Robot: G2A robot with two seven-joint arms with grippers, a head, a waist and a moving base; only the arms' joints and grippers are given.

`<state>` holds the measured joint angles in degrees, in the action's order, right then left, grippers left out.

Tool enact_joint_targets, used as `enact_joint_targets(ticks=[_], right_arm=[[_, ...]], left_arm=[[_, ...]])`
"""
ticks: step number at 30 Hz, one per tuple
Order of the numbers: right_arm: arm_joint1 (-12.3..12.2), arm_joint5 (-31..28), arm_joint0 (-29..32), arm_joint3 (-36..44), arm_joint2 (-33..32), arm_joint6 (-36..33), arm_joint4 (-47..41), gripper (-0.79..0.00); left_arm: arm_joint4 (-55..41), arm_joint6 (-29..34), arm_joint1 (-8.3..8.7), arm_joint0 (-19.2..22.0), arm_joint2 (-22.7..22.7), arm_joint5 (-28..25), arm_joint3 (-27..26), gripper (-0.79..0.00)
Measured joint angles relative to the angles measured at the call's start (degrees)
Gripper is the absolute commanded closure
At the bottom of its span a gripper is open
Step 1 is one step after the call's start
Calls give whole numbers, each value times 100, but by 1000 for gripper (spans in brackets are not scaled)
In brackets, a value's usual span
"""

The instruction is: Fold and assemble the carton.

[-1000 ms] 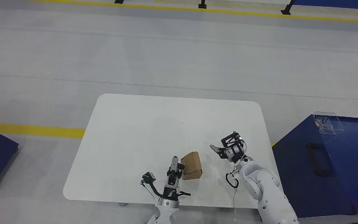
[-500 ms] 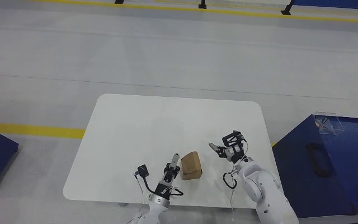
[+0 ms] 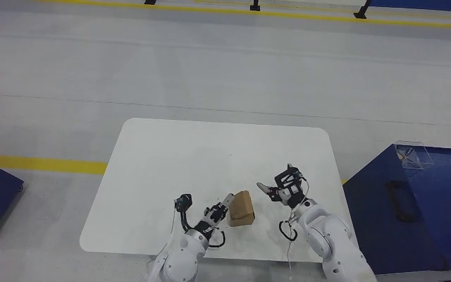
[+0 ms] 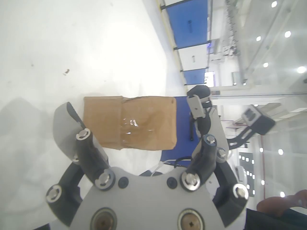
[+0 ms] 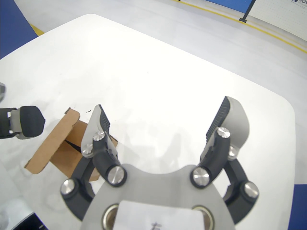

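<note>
Logging state: small brown cardboard carton (image 3: 242, 208) lies near the front edge of the white rounded table (image 3: 176, 155), between the two grippers. Left gripper (image 3: 224, 206) is spread wide just beside the carton, contact unclear. Right gripper (image 5: 163, 104) is spread and empty, close on the other side. Judged partly done: body looks squared and taped, while one brown flap (image 5: 51, 142) stands out unfolded. Long axis runs roughly front-to-back, with the flap toward the left gripper.

Left arm (image 3: 184, 243): low, angled toward the right arm.
Left gripper (image 4: 132, 100): fingers spread wide.
Right arm (image 3: 320, 236): elbow bent, wrist forward.
Right gripper (image 5: 163, 104): fingers spread wide, aimed forward-left.
</note>
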<state>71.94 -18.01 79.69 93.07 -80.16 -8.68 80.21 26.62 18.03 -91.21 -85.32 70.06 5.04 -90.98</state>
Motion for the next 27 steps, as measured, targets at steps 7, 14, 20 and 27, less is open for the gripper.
enact_joint_targets(ticks=[7, 14, 20, 27], right_arm=[[-8, 58, -92, -269, 22, 113, 77, -785], [-44, -4, -133, -473, -89, 188, 130, -785], [-56, -13, -156, -535, -102, 204, 103, -785], [-59, 143, -192, -604, -30, 268, 255, -785]], left_arm=[[-250, 523, 19, 328, -171, 47, 490, -776], [-618, 300, -4, 511, -338, -171, 967, -579], [-874, 109, -27, 571, -491, -294, 1203, -456], [-941, -199, -54, 732, -686, -401, 1520, -388]])
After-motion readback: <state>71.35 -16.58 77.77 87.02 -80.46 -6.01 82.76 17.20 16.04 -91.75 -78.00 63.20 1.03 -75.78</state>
